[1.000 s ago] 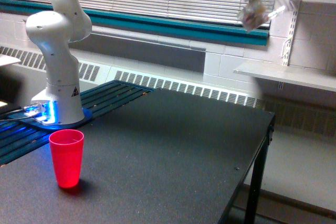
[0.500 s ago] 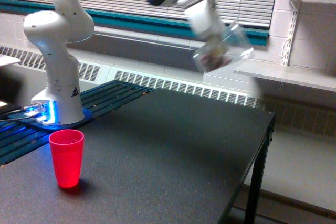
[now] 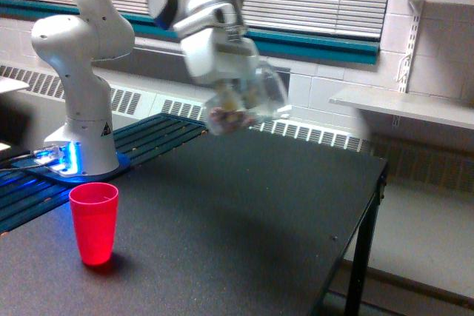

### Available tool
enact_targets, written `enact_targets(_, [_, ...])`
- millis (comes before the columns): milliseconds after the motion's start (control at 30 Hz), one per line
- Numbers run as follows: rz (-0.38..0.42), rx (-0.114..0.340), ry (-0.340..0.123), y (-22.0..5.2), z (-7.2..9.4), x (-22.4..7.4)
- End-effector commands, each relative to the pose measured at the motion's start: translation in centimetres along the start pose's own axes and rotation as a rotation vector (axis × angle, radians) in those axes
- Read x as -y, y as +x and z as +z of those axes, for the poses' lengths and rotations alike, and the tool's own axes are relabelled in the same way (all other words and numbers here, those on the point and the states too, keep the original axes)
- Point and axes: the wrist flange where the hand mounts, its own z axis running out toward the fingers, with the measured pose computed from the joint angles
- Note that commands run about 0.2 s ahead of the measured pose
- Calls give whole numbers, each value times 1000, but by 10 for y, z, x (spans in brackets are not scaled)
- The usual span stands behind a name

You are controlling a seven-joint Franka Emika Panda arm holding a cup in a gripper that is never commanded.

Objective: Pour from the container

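Observation:
The clear plastic container (image 3: 248, 101) hangs in the air above the black table (image 3: 244, 212), tilted, with small brownish-pink pieces showing at its lower end. My gripper (image 3: 233, 83) is shut on it; the picture is motion-blurred there, so the fingers themselves are hard to make out. An opaque red cup (image 3: 94, 223) stands upright on the table near the front, at the exterior view's left, well below and left of the container.
The arm's white base (image 3: 81, 101) stands at the exterior view's left on a blue slatted mat (image 3: 141, 142). The table's right edge and leg (image 3: 366, 242) drop off to the floor. A wall shelf (image 3: 404, 105) sits at the right.
My gripper has carried the container from the upper right down and to the left, across the table toward the red cup's side. The red cup has not moved.

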Motion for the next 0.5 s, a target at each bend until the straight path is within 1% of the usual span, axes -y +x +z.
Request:
enact_targets(33, [-57,-14,-28,-4,-3,-49])
enact_targets(200, [-59,3,-69,-23,5,-87])
enact_targets(367, [-57,16,-105,-40,10,-120])
enact_targets(500, [-56,36,-131,-56,15,-144])
